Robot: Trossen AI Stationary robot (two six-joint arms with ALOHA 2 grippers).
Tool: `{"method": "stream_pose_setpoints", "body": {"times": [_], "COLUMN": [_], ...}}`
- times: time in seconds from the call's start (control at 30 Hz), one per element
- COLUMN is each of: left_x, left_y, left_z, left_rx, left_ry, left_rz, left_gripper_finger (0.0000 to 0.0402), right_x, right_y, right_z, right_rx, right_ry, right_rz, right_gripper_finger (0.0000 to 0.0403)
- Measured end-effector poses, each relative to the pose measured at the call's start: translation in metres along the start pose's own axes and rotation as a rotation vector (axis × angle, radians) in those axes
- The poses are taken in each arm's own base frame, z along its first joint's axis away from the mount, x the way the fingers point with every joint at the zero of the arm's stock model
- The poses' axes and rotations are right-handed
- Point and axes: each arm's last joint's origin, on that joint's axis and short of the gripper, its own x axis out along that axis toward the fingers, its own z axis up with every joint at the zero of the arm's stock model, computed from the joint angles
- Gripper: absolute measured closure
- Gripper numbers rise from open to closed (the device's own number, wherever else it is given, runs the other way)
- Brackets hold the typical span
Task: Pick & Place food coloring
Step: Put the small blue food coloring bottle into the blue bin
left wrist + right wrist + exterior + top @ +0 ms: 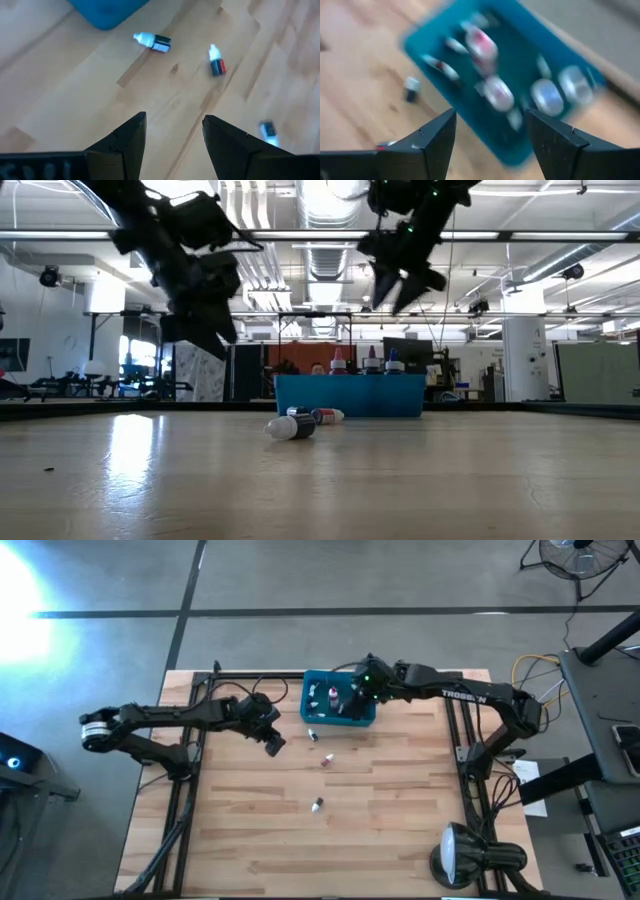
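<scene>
over the teal bin (340, 718) at the far middle of the table (400, 820) i have the right gripper (358, 692) hanging with its fingers spread apart and nothing between them; its wrist camera looks down into the bin, where several food coloring bottles (481, 44) lie or stand (the picture is smeared, so i cannot count them). from table height i see three capped bottles (371, 363) poking above the bin's rim. the left gripper (273, 743) hovers above the wood just left of the bin, its fingers also apart and empty. three bottles lie loose on the table: a dark-bodied one (153, 42) just beside the bin's near left corner, a red-and-dark one (216, 62) a little nearer to the front, and a third (317, 805) well apart from the bin toward the middle of the table. all three lie on their sides, untouched by either gripper.
</scene>
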Motion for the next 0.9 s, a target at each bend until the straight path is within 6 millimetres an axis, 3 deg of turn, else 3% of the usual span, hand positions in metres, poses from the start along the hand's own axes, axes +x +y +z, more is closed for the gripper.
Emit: {"method": "stream_pose_setpoints", "body": {"times": [0.13, 0.2, 0.27, 0.37, 0.47, 0.53, 0.9], "left_x": [0.022, 0.033, 0.044, 0.054, 0.061, 0.066, 0.106], "left_y": [0.000, -0.005, -0.014, -0.027, -0.031, -0.029, -0.020], "left_z": [0.010, 0.019, 0.025, 0.029, 0.032, 0.035, 0.051], "left_rx": [-0.177, -0.143, 0.026, 0.429, 0.817, 0.976, 1.246], "left_ry": [-0.008, -0.020, 0.002, 0.051, 0.074, 0.082, 0.162], "left_rz": [-0.003, -0.022, -0.055, -0.062, 0.018, 0.084, 0.106], "left_gripper_finger": [0.0230, 0.0231, 0.0232, 0.0232, 0.0233, 0.0233, 0.0232], "right_x": [-0.005, -0.009, -0.012, -0.014, -0.017, -0.020, -0.033], "right_y": [-0.004, -0.001, 0.007, 0.019, 0.028, 0.033, 0.049], "right_z": [-0.020, -0.029, -0.037, -0.044, -0.051, -0.056, -0.078], "right_rx": [0.231, 0.228, 0.174, 0.072, -0.003, -0.026, -0.074], "right_ry": [0.156, 0.215, 0.254, 0.278, 0.296, 0.310, 0.331], "right_rz": [-0.126, -0.159, -0.163, -0.141, -0.127, -0.124, -0.187], "right_gripper_finger": [0.0170, 0.0170, 0.0170, 0.0170, 0.0170, 0.0170, 0.0172]}}
